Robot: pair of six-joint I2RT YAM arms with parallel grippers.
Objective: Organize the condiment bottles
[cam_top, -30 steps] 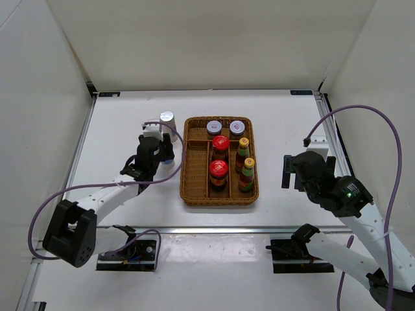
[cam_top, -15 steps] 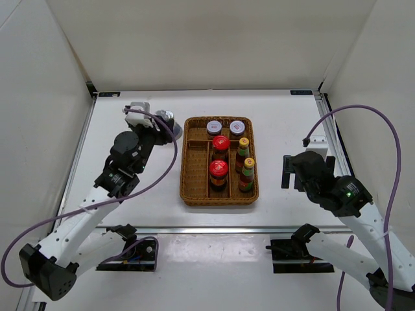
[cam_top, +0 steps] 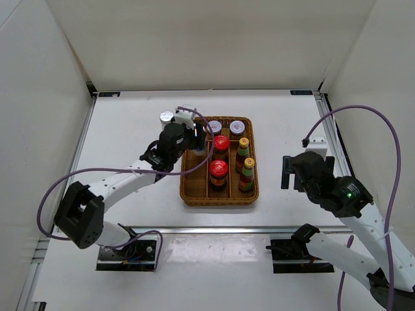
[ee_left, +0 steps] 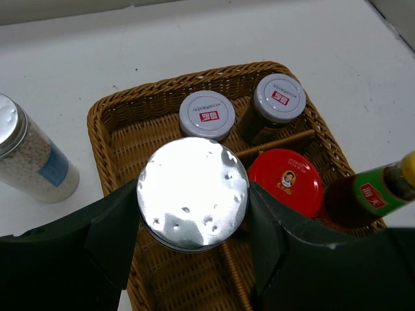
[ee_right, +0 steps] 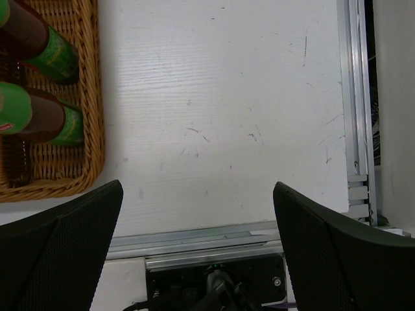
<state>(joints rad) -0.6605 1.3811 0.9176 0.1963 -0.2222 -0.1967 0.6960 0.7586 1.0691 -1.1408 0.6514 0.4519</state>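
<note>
over the left compartment of the wicker tray (ee_left: 97, 123), the left gripper (cam_top: 196, 137) is clamped on a silver-capped shaker (ee_left: 193, 193). the second shaker (ee_left: 29, 152) stands just left of the tray. inside the tray are the grey-lidded jars (ee_left: 207, 115), the red-lidded jars (cam_top: 218, 170) and the sauce bottles (ee_right: 39, 116). right of the tray, the right gripper (ee_right: 196, 194) hangs with its jaws wide apart, holding nothing.

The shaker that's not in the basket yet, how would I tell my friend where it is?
Look for the brown wicker tray in the middle of the white table. Outside its far left corner a shaker stands alone on the table. It has a silver cap and white grains inside, like its twin, but the twin is clamped in the left gripper above the tray.
</note>
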